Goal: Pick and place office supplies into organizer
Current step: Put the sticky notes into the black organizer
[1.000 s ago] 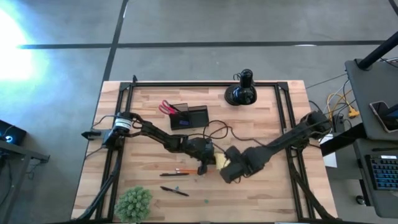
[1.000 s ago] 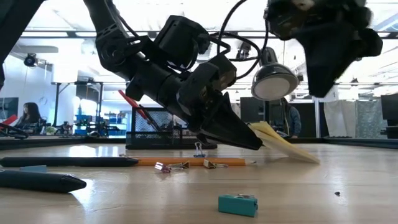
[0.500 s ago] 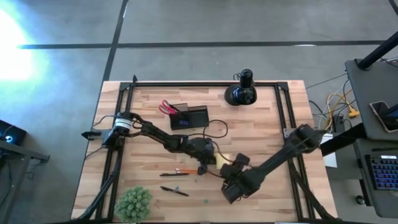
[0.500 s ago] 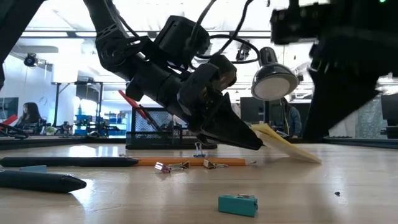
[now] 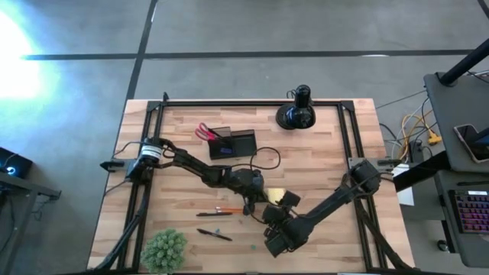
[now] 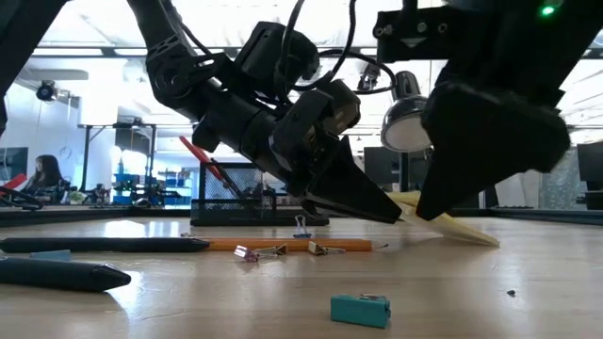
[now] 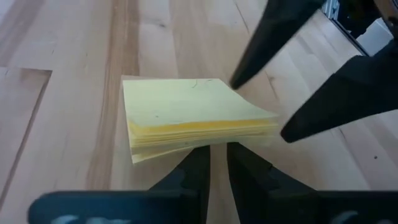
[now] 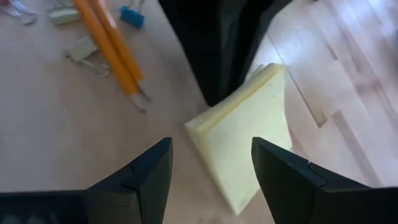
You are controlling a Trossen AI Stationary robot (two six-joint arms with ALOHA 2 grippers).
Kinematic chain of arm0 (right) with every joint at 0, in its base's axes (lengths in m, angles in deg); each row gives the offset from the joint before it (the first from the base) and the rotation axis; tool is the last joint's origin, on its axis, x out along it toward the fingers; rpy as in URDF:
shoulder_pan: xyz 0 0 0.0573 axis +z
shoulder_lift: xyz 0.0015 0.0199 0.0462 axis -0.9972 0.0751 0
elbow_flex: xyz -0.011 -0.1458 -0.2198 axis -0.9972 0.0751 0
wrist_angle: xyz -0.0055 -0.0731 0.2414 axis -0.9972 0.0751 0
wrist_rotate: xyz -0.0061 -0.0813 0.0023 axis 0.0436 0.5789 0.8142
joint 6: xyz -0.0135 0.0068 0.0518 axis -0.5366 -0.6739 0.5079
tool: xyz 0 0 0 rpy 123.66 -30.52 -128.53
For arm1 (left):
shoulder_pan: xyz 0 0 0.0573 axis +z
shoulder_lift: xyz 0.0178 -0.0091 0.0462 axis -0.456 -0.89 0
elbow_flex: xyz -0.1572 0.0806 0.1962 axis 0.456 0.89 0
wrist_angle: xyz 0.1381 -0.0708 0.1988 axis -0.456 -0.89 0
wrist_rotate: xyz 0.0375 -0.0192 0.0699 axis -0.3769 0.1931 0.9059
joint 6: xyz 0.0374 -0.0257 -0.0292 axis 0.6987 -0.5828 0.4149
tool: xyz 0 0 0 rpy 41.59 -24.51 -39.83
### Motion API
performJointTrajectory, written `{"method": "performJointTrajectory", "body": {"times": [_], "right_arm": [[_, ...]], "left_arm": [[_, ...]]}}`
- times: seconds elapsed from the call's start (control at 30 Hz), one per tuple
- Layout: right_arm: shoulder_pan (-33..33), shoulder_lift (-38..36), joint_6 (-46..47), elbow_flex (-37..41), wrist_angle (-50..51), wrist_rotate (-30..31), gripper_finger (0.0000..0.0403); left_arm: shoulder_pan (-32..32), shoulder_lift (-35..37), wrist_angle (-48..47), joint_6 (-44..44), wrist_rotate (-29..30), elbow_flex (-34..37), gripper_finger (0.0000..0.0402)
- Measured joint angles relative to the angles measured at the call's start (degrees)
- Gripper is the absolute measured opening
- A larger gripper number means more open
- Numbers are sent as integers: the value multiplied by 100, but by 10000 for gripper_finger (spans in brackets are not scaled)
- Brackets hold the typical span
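Resting nearest on pale wood-plank table [image 6: 528,301]: teal clip [image 6: 360,309], black pens [image 6: 61,274], orange pencil [image 6: 283,245]. Mid-table, left gripper [image 6: 391,215] pinched tilted yellow sticky-note pad [image 6: 452,226]; right gripper [image 8: 211,165] hovered beside it, jaws wide. Beyond: mesh organizer [image 6: 231,193] with red scissors [image 6: 203,155]. Farthest: bright office, seated person [image 6: 42,177].

Both arms reach to the middle, tilted down. The left gripper [image 7: 217,163] has its fingers nearly together; the right gripper [image 8: 211,165] has them spread wide.
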Motion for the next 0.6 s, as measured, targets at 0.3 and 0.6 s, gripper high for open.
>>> {"method": "performJointTrajectory", "body": {"times": [0.3,0.6], "right_arm": [[80,8,182,44,11,-4,210],[4,302,133,242,-26,258,210]], "left_arm": [[0,0,61,1,-10,0,40],[2,0,101,50,-1,-46,40]]}}
